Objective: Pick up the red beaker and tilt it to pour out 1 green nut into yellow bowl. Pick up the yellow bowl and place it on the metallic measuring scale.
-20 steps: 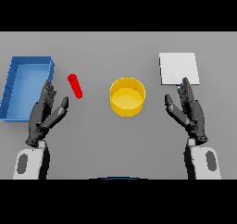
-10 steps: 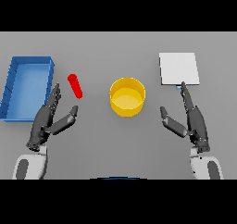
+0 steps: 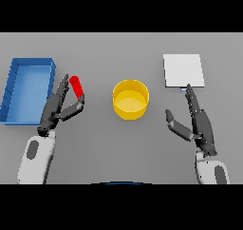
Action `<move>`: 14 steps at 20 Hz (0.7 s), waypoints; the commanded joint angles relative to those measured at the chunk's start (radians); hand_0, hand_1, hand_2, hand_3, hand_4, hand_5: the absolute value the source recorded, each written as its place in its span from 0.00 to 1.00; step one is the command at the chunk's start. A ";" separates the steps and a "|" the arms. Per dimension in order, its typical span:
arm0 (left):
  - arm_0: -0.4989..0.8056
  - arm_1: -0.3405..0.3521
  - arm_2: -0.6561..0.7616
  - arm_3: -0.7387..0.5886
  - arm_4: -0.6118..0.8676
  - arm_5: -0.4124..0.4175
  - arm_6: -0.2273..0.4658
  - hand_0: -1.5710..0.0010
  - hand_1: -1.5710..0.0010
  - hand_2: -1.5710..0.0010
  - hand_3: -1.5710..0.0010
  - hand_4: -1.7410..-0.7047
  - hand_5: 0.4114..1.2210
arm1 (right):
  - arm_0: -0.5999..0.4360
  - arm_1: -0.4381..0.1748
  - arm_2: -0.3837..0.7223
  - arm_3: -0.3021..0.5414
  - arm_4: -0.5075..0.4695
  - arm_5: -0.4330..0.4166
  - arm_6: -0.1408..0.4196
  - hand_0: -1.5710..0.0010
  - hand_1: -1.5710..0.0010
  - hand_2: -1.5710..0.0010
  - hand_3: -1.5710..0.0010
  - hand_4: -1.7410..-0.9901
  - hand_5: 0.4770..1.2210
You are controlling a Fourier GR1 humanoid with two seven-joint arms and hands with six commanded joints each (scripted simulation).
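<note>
A blue tray (image 3: 14,89) is seen at about nine o'clock of the scene, on the grey table (image 3: 118,148). The tray is rectangular, with raised walls and a paler blue floor, and its long sides run away from the viewer, slightly slanted so that the far end lies a little toward three o'clock of the near end. Nothing is seen inside it. The table is a plain grey surface on which everything in view rests; it fills the scene from twelve o'clock to six o'clock. The tray is set close to the table's nine o'clock edge of the view.
</note>
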 commanded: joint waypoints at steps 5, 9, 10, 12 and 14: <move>-0.111 -0.012 0.043 0.160 0.016 0.002 -0.038 1.00 1.00 1.00 1.00 0.39 0.37 | -0.004 -0.006 -0.009 0.001 -0.003 -0.003 0.016 1.00 1.00 1.00 1.00 0.54 0.28; -0.179 -0.012 0.056 0.236 0.007 0.011 -0.073 1.00 1.00 1.00 1.00 0.41 0.37 | -0.016 -0.011 -0.015 0.005 -0.011 0.003 0.006 1.00 1.00 1.00 1.00 0.54 0.28; -0.198 -0.004 0.065 0.259 0.009 0.008 -0.073 1.00 1.00 1.00 1.00 0.41 0.36 | -0.009 -0.003 -0.008 0.006 -0.002 -0.003 0.001 1.00 1.00 1.00 1.00 0.55 0.28; -0.230 -0.008 0.067 0.298 0.002 0.011 -0.078 1.00 1.00 1.00 1.00 0.41 0.36 | -0.001 0.007 -0.003 -0.002 -0.011 0.003 -0.004 1.00 1.00 1.00 1.00 0.55 0.28; -0.243 -0.005 0.072 0.308 0.007 0.005 -0.084 1.00 1.00 1.00 1.00 0.41 0.37 | -0.004 -0.002 -0.010 0.000 -0.014 0.004 0.013 1.00 1.00 1.00 1.00 0.56 0.28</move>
